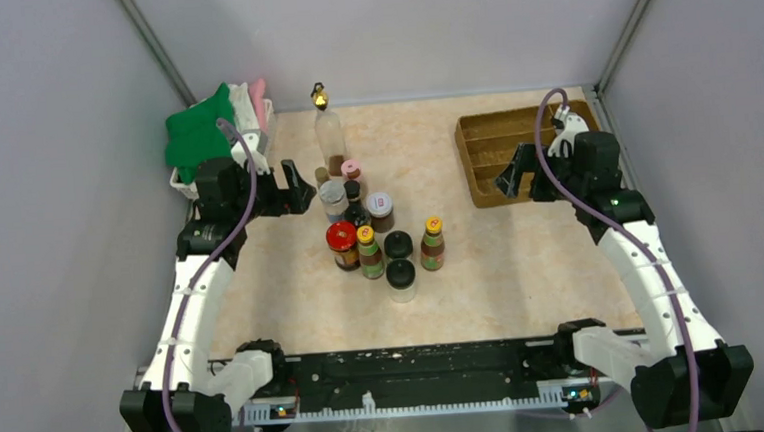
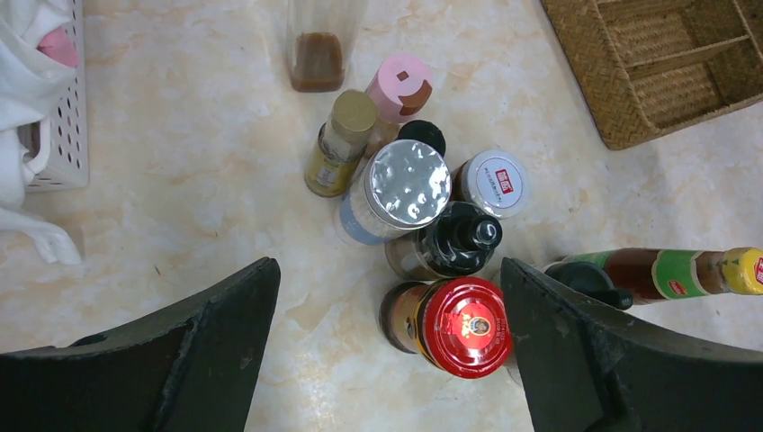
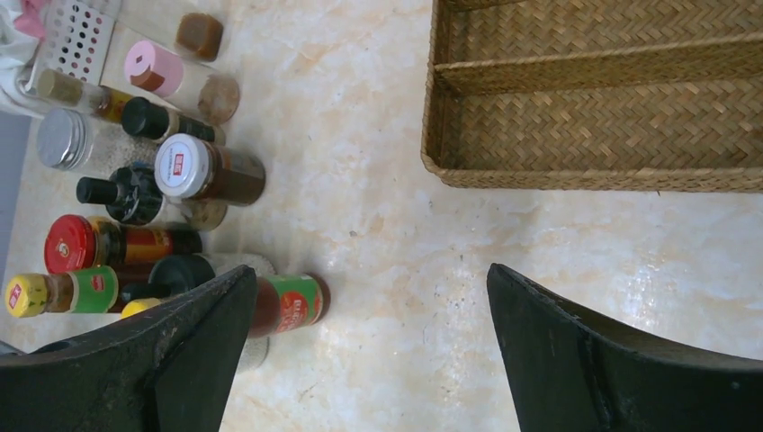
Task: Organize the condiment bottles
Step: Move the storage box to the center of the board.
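Left wrist view shows my left hand (image 2: 387, 270) wide open and holding nothing, with the condiment bottles (image 2: 423, 207) packed together just ahead of its fingers and partly between them. The red-capped jar (image 2: 466, 326) is the closest to the hand, near the inner side of the right finger. It touches the black-capped bottle (image 2: 454, 238) just beyond it. Further ahead stand the silver-capped jar (image 2: 409, 183) and the white-capped jar (image 2: 498, 183), with a black-capped bottle between them. I judge that the sorting is only at its start, because the woven tray (image 3: 576, 180) ahead of my right hand (image 3: 372, 274) shows no bottle in the compartments I can see. This right hand is open too and grips nothing; the table (image 3: 405, 234) is under it and the bottles are off to its left finger's side. For a good first pick I would take a bottle from the outside of the group, not from the middle. The red-capped jar seems the best choice. I would centre the left hand over its cap, turn the wrist so the fingers go down on its two free sides, and lower slowly. The risk is that a finger pushes a neighbour, and one fall may bring down others.
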### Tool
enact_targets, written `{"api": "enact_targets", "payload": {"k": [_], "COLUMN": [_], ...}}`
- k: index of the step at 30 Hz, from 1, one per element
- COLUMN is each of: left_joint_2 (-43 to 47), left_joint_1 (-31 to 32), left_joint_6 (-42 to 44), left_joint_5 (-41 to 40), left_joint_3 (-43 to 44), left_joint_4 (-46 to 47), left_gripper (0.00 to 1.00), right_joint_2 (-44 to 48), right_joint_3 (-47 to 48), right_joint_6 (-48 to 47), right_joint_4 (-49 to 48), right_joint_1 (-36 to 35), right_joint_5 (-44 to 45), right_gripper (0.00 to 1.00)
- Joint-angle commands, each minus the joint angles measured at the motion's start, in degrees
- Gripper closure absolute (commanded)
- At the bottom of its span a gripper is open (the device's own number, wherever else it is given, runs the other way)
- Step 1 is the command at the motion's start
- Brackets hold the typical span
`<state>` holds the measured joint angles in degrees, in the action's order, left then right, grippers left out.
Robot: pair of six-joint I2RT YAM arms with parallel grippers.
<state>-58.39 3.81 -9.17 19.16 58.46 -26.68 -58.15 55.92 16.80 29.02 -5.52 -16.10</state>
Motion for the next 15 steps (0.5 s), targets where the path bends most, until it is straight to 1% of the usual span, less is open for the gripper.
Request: {"api": "enact_targets", "payload": {"k": [1, 4, 7, 12, 15], "left_joint_2": [0.28, -0.09, -0.31, -0.58, -1.57], "left_joint_1": [0.05, 0.05, 0.05, 0.05, 0.05], "left_joint_6": [-0.85, -0.98, -1.19, -1.34, -1.22], "left_joint_5": [0.07, 0.59, 1.39, 3.32, 5.45], "left_joint_3": [-0.18, -0.02, 0.08, 0.42, 1.38], "left_joint_4": [3.04, 2.83, 2.77, 2.77, 1.35], "left_gripper": [0.01, 0.01, 0.01, 0.01, 0.01], "right_joint_2": [1.06, 0.90, -0.01, -1.99, -2.58], "right_joint_3": [-0.29, -0.60, -0.54, 2.09, 3.16], "right_joint_6": [0.65, 0.66, 1.20, 0.14, 0.03], "right_joint_4": [-3.23, -3.55, -4.73, -3.43, -2.63], "right_joint_1": [-0.28, -0.48, -2.30, -7.84, -9.60], "right_joint_5": [-2.72, -5.00, -7.44, -5.24, -5.10], "right_gripper": [0.01, 0.01, 0.01, 0.01, 0.01]}}
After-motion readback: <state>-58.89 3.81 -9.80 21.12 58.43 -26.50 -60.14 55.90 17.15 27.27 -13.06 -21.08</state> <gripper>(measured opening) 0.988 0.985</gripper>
